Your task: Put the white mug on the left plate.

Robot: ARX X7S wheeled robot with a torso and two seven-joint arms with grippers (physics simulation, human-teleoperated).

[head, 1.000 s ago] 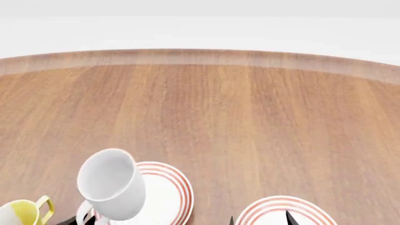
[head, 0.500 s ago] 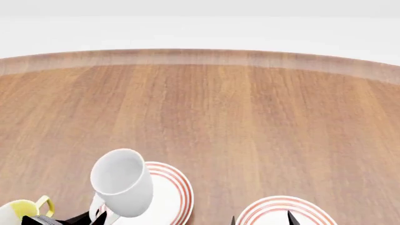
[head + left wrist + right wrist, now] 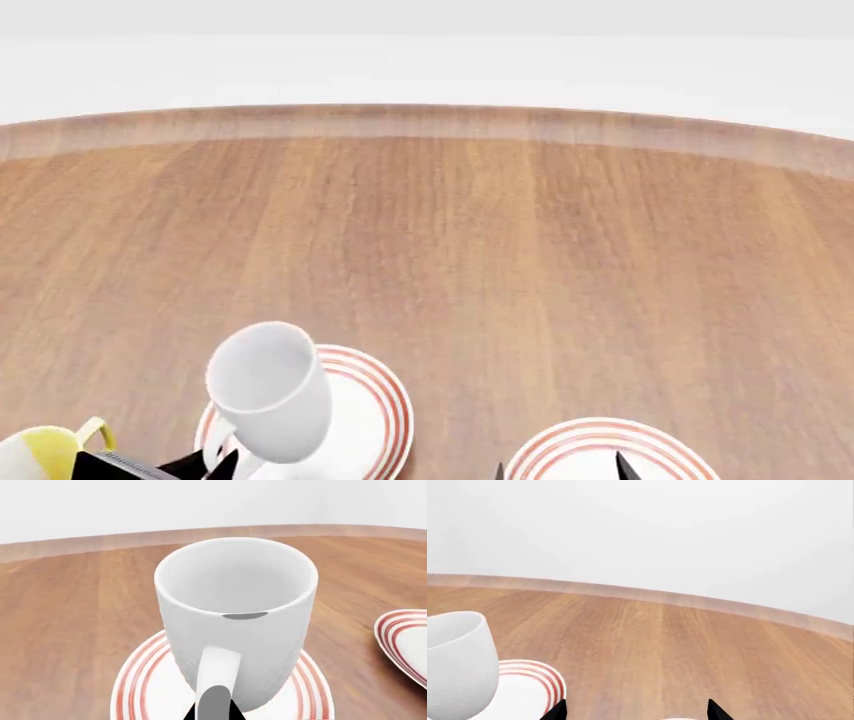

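Note:
The tall white mug (image 3: pixel 268 390) hangs tilted over the left plate (image 3: pixel 376 410), a white plate with thin red rings. My left gripper (image 3: pixel 213 715) is shut on the mug's loop handle (image 3: pixel 217 675), one black fingertip on each side of it. In the left wrist view the mug (image 3: pixel 235 615) fills the middle, with the plate's rim (image 3: pixel 133 690) under it. Whether the mug's base touches the plate I cannot tell. My right gripper (image 3: pixel 637 711) is open and holds nothing; the mug (image 3: pixel 454 665) and left plate (image 3: pixel 534 680) lie off to its side.
A smaller mug with yellow inside and handle (image 3: pixel 43 452) stands left of the plate at the near edge. A second red-ringed plate (image 3: pixel 601 448) lies to the right, under my right gripper (image 3: pixel 557 468). The wooden table (image 3: pixel 507 250) stretches far back to its rim.
The left gripper has carried the white mug down and a little to the right, lower over the left plate. The right gripper has not moved.

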